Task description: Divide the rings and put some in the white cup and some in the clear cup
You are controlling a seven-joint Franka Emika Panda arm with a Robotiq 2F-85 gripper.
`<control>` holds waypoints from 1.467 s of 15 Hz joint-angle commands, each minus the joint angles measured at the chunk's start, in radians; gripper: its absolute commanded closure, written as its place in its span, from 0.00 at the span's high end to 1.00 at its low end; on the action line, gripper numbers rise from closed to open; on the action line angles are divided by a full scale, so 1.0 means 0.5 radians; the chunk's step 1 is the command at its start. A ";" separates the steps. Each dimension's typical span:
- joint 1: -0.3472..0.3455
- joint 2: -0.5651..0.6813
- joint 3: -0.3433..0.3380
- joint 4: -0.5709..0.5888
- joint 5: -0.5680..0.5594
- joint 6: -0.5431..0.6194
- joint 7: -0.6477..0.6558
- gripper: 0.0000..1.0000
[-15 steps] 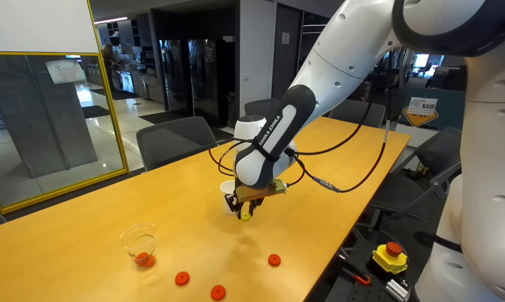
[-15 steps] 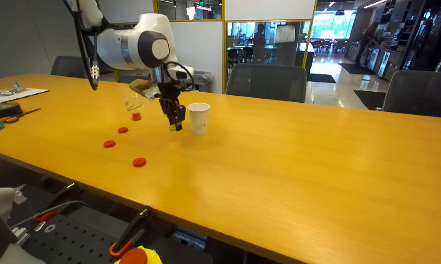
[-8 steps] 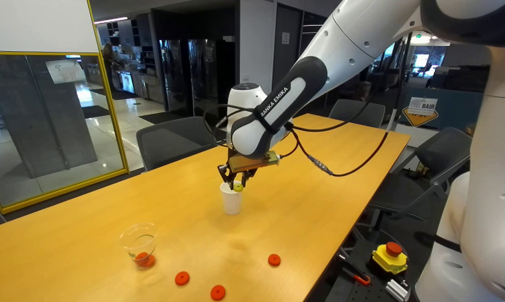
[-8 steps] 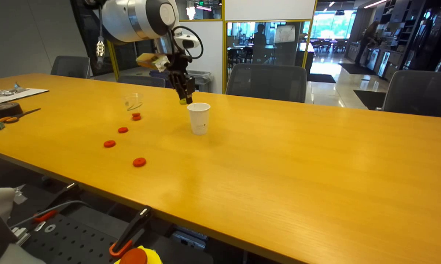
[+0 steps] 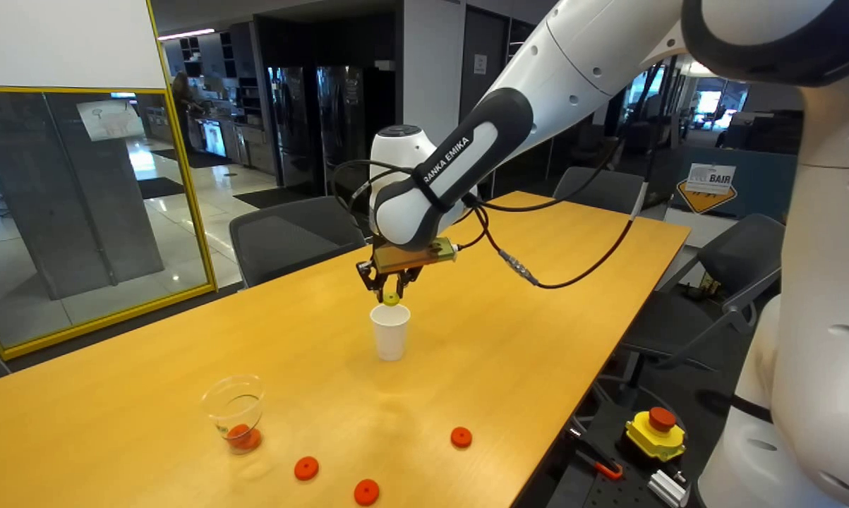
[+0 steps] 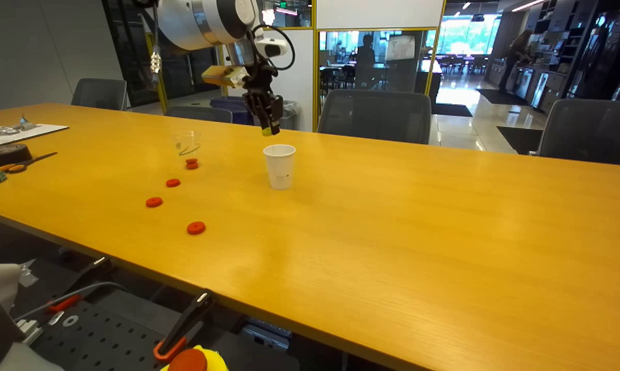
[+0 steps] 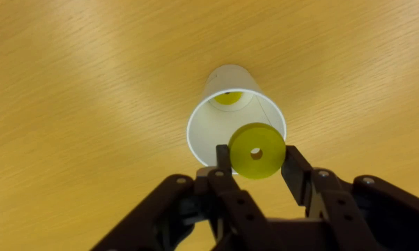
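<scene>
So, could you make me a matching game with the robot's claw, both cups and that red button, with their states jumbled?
1. Gripper
2. White cup
3. Clear cup
4. Red button

A. Red rings inside
B. On a yellow base
C. Yellow ring inside
D. Closed on another yellow ring

Pairs: 1-D, 2-C, 3-A, 4-B

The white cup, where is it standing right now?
In both exterior views, the white cup stands upright on the table, right of the clear cup; the hand, holding a yellow ring, is just above it.
</scene>
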 commanded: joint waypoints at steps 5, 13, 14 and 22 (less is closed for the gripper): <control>-0.076 0.251 0.026 0.246 0.047 -0.062 -0.087 0.21; -0.061 0.303 0.012 0.291 0.062 -0.103 -0.092 0.89; -0.054 0.277 0.010 0.274 0.053 -0.108 -0.082 0.96; 0.041 -0.061 0.128 -0.046 0.025 -0.148 -0.057 1.00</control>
